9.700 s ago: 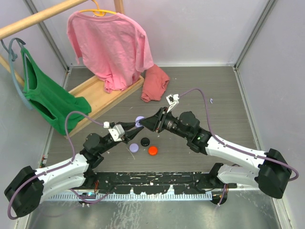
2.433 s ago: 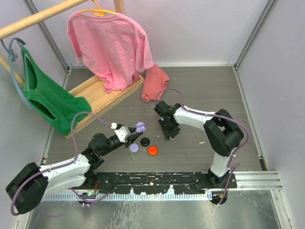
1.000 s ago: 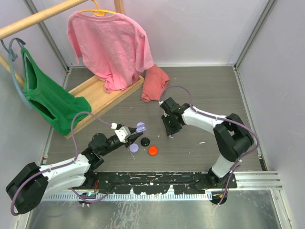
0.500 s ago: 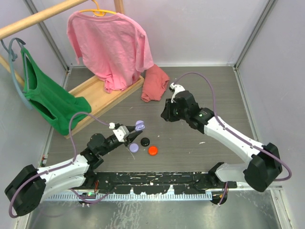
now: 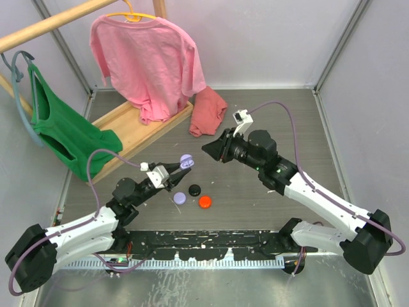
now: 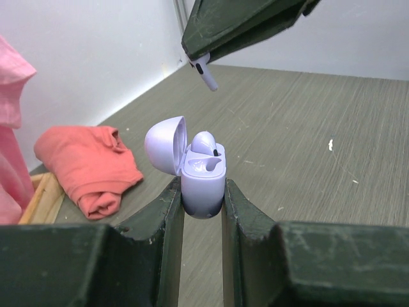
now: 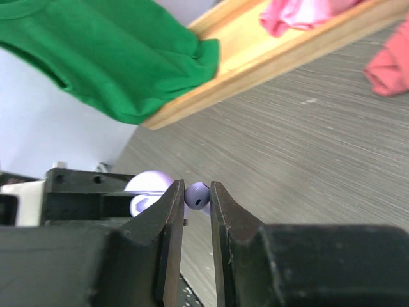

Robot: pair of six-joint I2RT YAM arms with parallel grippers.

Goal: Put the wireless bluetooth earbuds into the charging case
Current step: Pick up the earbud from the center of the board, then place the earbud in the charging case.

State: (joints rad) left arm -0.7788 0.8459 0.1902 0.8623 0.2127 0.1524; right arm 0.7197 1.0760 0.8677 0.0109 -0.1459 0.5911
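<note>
- Holding the lavender charging case [image 6: 203, 182] upright, the left gripper [image 6: 203, 199] was clamped on the case's lower body, in the lower middle of the left wrist view
- The lid [image 6: 163, 146] of the case stood swung open towards the left of that frame
- One seated earbud [image 6: 203, 142] sat inside the case, with a bare hollow just below it in the frame
- The right gripper [image 7: 197, 197] was pinched together on a second earbud [image 7: 198, 196], low in the middle of the right wrist view
- At the top centre of the left wrist view, that earbud's stem poked down from the dark jaws, above the case and apart from it
- Seen from the top camera, both grippers faced each other near the centre of the frame, close but not touching
- Three round pucks [image 5: 194, 190], lavender, black and orange-red, lay on the table [image 5: 287, 128] just below the case in the frame
</note>
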